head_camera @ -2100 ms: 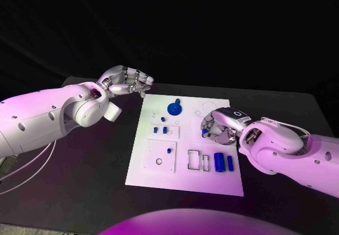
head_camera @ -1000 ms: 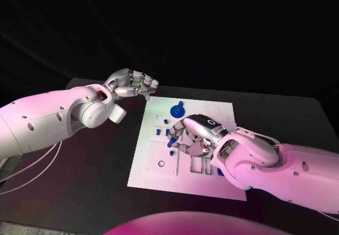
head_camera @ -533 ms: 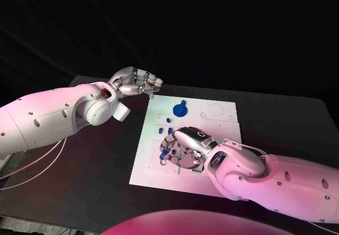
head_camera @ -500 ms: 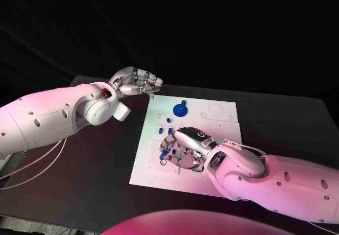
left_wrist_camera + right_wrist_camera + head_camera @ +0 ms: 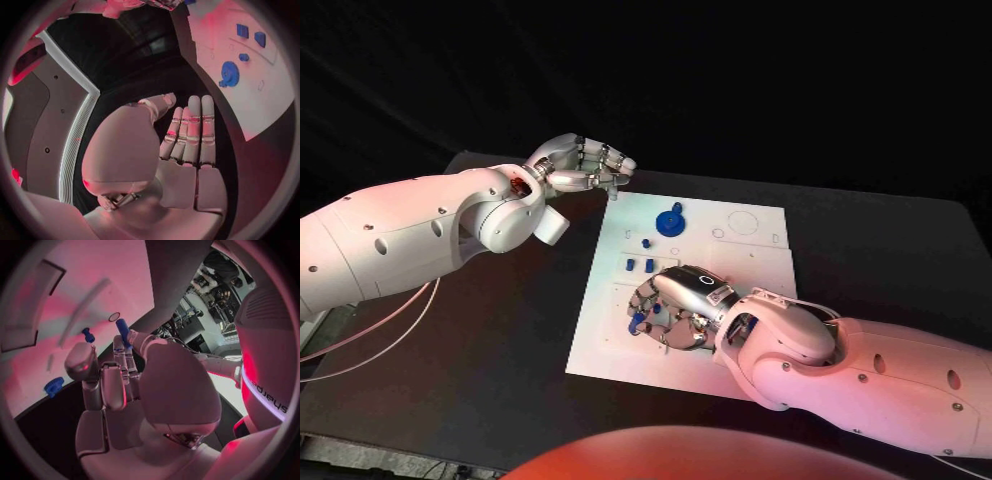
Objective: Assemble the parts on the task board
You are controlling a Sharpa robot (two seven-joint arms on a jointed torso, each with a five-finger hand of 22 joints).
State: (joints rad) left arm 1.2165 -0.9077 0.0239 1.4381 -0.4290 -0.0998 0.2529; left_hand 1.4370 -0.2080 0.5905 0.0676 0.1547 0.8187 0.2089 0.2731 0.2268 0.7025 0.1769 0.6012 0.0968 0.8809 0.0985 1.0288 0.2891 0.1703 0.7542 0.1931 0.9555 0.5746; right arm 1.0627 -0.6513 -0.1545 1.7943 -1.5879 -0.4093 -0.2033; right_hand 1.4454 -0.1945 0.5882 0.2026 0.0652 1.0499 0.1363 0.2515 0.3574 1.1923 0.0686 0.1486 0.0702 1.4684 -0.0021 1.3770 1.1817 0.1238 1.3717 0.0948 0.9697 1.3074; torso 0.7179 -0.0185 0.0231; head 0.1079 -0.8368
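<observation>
The white task board (image 5: pixel 750 252) lies in the middle of the black table. My right hand (image 5: pixel 684 308) hovers low over its near left part and pinches a blue peg (image 5: pixel 638 321) at the fingertips. In the right wrist view the blue peg (image 5: pixel 123 332) points toward a small round hole (image 5: pixel 114 316) in the board (image 5: pixel 106 270). A blue gear (image 5: pixel 672 220) stands at the far side, with two small blue blocks (image 5: pixel 638 265) nearer. My left hand (image 5: pixel 583 165) hangs with fingers curled in, holding nothing, just off the board's far left corner.
The black table (image 5: pixel 877 240) has bare room right of the board and along its near side. The left wrist view shows the left hand (image 5: pixel 184 145), the gear (image 5: pixel 229 74) and the two blocks (image 5: pixel 251 34) on the board (image 5: pixel 256 100). My right forearm covers the board's near right corner.
My right hand has carried the blue peg from the board's right side across to its near left part and risen a little. The left hand has kept its place.
</observation>
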